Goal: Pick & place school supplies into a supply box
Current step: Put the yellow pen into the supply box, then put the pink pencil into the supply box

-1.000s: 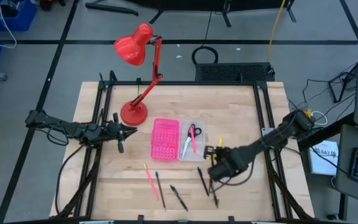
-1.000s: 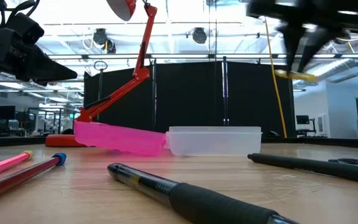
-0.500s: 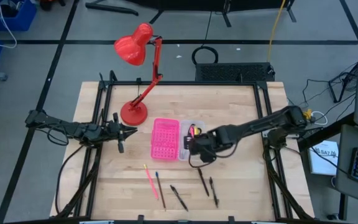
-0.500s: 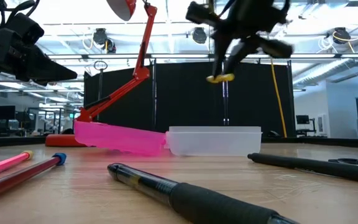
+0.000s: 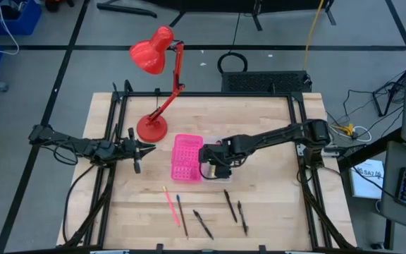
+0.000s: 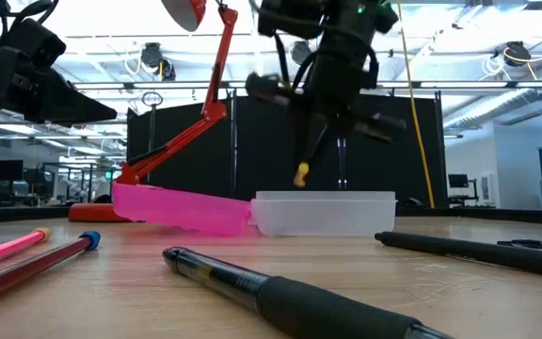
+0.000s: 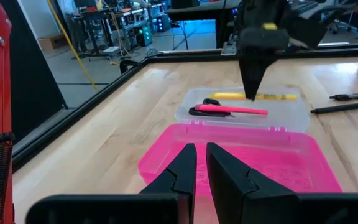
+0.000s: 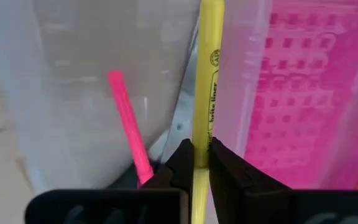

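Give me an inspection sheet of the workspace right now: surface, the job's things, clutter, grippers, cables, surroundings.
Surface: wooden table in a black frame.
Job's things: clear half of the supply box holds a pink pen and black-handled scissors; yellow highlighter held above it; pink pencil and four dark pens lie loose at the near edge.
Clutter: red desk lamp.
Grippers: right gripper shut on the highlighter over the box; left gripper waits left of the box's pink half, fingers close together, empty.
Cables: black coil and yellow cable on the floor.
Surroundings: workshop, no people seen.
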Robot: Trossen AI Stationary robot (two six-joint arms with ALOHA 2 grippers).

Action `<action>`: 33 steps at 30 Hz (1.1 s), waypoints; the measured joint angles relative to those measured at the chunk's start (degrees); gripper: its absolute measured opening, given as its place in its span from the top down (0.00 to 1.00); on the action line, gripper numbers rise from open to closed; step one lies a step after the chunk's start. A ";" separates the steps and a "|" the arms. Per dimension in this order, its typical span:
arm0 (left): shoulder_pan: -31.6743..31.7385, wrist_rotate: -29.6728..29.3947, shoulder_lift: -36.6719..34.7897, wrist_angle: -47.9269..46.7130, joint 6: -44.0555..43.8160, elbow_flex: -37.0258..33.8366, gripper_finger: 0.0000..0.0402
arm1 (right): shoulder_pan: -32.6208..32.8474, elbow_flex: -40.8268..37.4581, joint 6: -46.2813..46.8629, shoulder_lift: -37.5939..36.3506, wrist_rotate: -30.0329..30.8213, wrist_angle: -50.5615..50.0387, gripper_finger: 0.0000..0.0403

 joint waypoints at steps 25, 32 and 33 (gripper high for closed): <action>0.00 1.03 -0.02 0.45 -0.26 0.00 0.88 | -1.43 -1.07 2.33 5.21 0.38 7.25 0.77; 0.00 1.30 -0.02 1.27 -0.26 0.00 0.88 | 0.24 -1.05 2.84 1.56 5.72 6.61 0.71; 0.00 1.37 -0.02 1.29 -0.26 0.00 0.88 | 0.60 -1.05 3.11 0.56 7.23 6.60 0.71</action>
